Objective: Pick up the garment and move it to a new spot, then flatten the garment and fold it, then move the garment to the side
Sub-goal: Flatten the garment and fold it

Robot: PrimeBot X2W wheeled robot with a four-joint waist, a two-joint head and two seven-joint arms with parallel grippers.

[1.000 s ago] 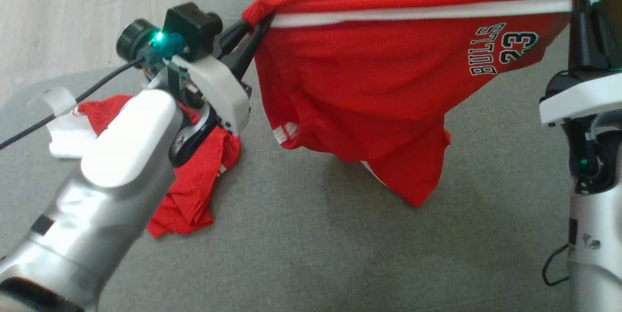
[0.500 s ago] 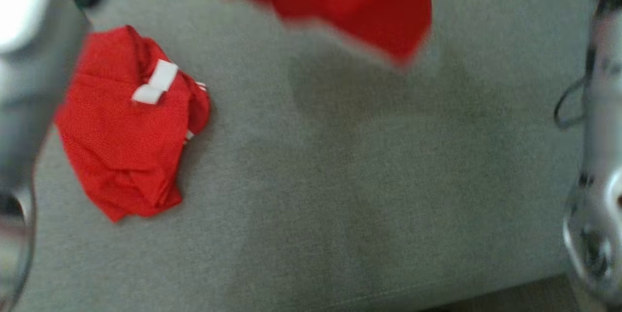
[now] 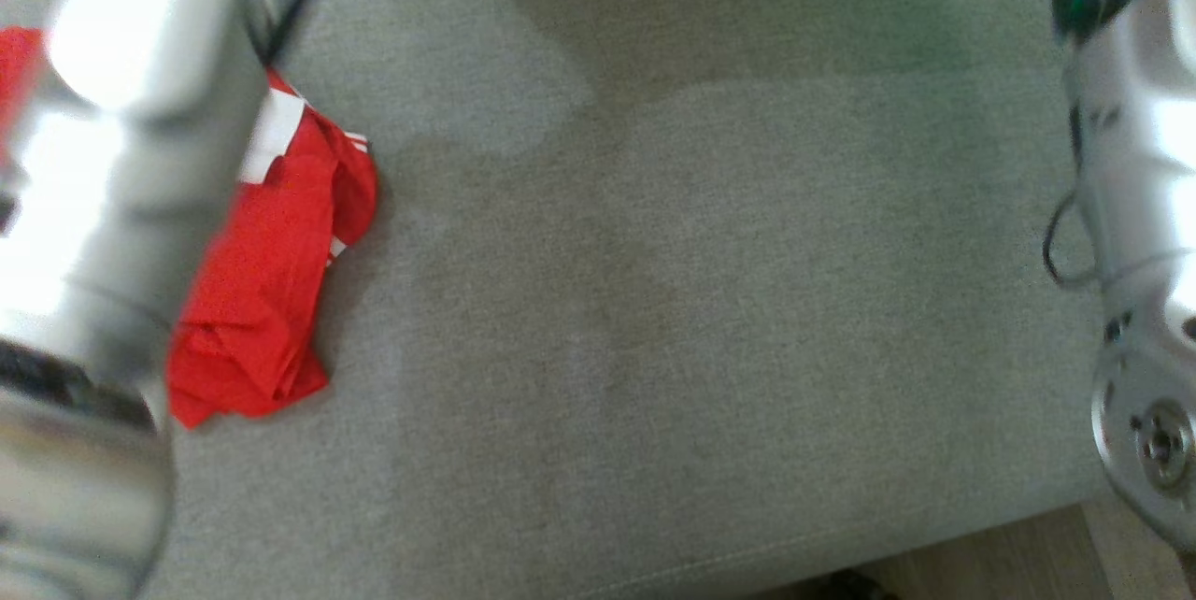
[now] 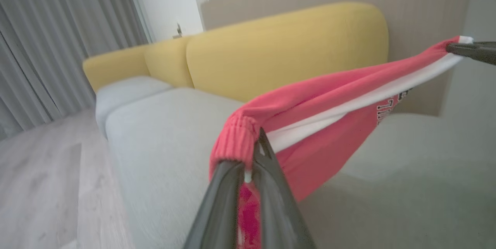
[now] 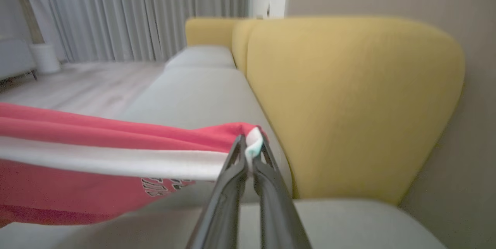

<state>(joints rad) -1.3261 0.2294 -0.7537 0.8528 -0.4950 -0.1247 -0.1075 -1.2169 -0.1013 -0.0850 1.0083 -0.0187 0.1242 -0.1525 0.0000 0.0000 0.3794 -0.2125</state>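
Note:
The red garment point(image 4: 329, 97) with a white stripe and black lettering hangs stretched in the air between both grippers, above the grey sofa seat point(image 3: 701, 301). In the left wrist view my left gripper point(image 4: 252, 152) is shut on the ribbed end of its waistband. The right gripper point(image 4: 471, 49) pinches the far end at that view's right edge. Seen from the right wrist, the right gripper point(image 5: 250, 144) is shut on the band's white-and-red corner, and the garment point(image 5: 97, 156) runs off to the left. My two forearms point(image 3: 121, 161) point(image 3: 1131, 161), both blurred, flank the head view.
A second red garment point(image 3: 271, 301) lies crumpled on the seat at the left, partly behind my left forearm. Yellow backrest cushions point(image 5: 348, 105) stand behind the seat. The seat's front edge and wooden floor point(image 3: 1028, 563) lie at the lower right. Curtains point(image 5: 135, 12) hang beyond.
The whole head picture has shifted upward, so the camera moved. The stretched garment has passed out over its top edge, and both arms reach higher up the picture. Both grips hold.

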